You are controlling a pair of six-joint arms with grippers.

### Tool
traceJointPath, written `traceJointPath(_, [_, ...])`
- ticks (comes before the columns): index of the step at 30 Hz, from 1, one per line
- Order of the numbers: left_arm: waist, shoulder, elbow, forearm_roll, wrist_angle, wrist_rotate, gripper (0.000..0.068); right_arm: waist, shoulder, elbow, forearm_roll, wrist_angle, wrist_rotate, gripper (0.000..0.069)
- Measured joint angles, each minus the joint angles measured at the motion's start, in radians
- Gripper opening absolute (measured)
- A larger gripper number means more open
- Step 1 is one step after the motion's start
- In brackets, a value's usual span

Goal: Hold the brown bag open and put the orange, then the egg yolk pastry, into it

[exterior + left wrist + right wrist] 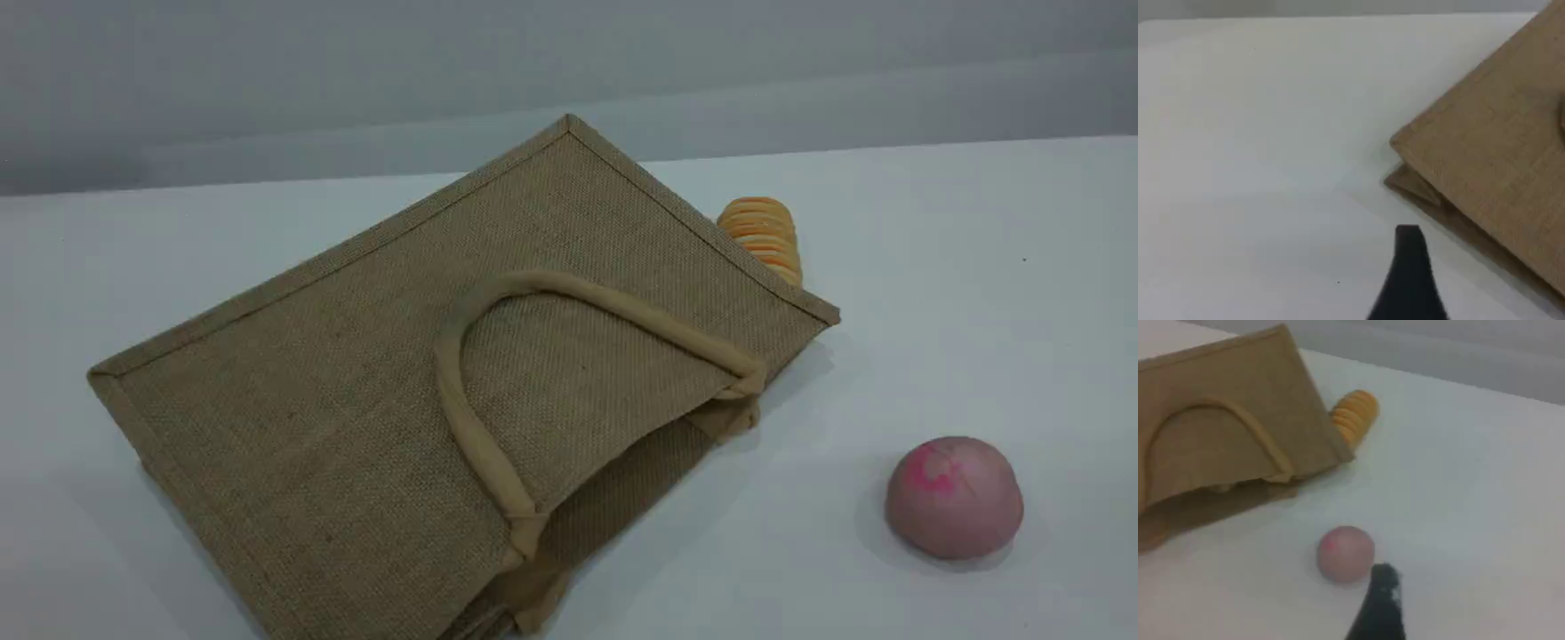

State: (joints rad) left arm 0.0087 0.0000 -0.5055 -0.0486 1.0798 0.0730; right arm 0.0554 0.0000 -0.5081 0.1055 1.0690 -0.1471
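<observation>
The brown bag (338, 382) lies flat on the white table, its mouth toward the front right and slightly agape. One loop handle (449, 391) rests on its upper face. The orange is out of view. Neither gripper shows in the scene view. The left gripper's dark fingertip (1408, 237) hovers over bare table, just short of a corner of the bag (1491, 153). The right gripper's fingertip (1385, 580) hangs close beside the pink egg yolk pastry, with the bag (1225, 453) farther off. Nothing is held by either one.
The pink dome-shaped egg yolk pastry sits on the table at the right, also seen in the right wrist view. An orange-striped ridged bread (763, 236) pokes out behind the bag's far right edge. A grey wall rises behind the table.
</observation>
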Motion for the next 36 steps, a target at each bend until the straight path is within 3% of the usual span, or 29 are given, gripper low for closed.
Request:
traceJointPath(8, [0.000, 0.000, 0.000, 0.000, 0.000, -0.001, 0.0503, -0.055, 0.000, 0.000, 0.001, 0.000, 0.000, 0.0573])
traceJointPath(36, [0.000, 0.000, 0.000, 0.000, 0.000, -0.001, 0.0503, -0.055, 0.000, 0.000, 0.001, 0.000, 0.000, 0.0573])
